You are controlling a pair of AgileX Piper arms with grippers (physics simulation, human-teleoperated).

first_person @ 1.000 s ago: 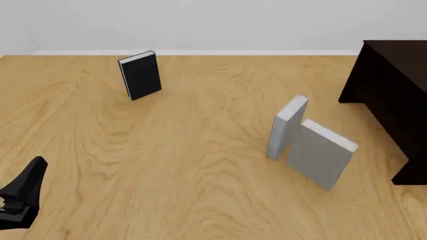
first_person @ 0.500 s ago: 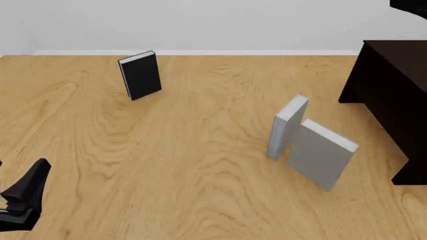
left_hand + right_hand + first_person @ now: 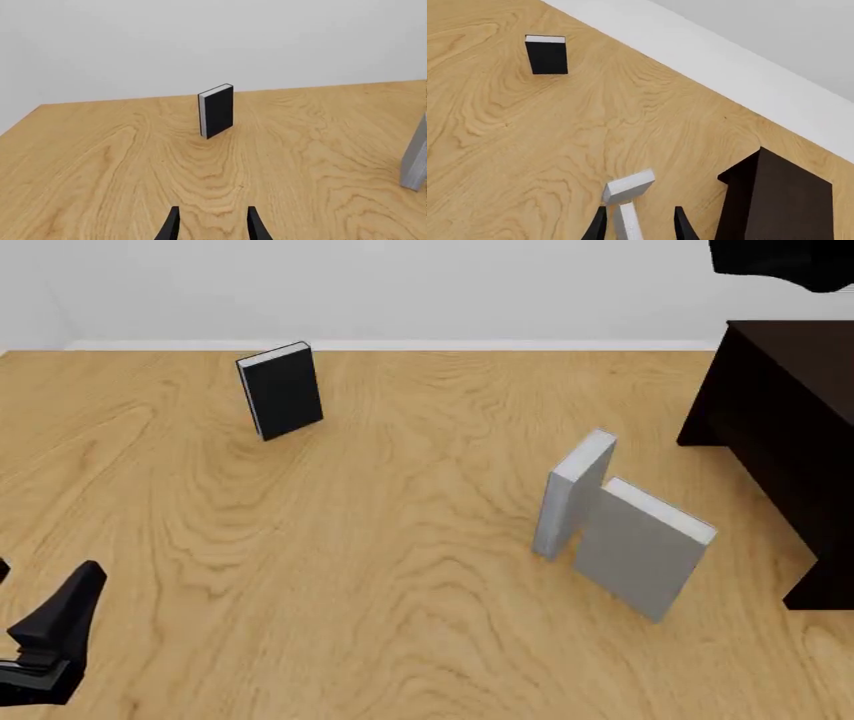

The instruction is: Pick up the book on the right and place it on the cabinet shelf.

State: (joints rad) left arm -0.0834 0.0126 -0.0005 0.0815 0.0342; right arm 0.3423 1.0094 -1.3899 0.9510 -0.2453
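Note:
The book point(image 3: 638, 552) is the light grey hardcover standing furthest right on the table, just left of the dark cabinet point(image 3: 781, 430); the shelf board itself does not show. In the right wrist view, the book's white page edges point(image 3: 627, 224) appear far below, between the spread fingers of my right gripper point(image 3: 640, 228), which is open and empty. Only a dark part of the right arm point(image 3: 787, 260) shows in the front view, high above the cabinet. My left gripper point(image 3: 54, 635) sits low at the near left, open point(image 3: 213, 228), holding nothing.
A second grey book point(image 3: 574, 492) stands upright just left of the book, nearly touching it. A black book point(image 3: 280, 390) stands at the far left near the white wall. The cabinet point(image 3: 777, 200) fills the table's right side.
The right arm's dark shape has come further into the front view's top right corner. The left gripper has shifted slightly. No book has moved.

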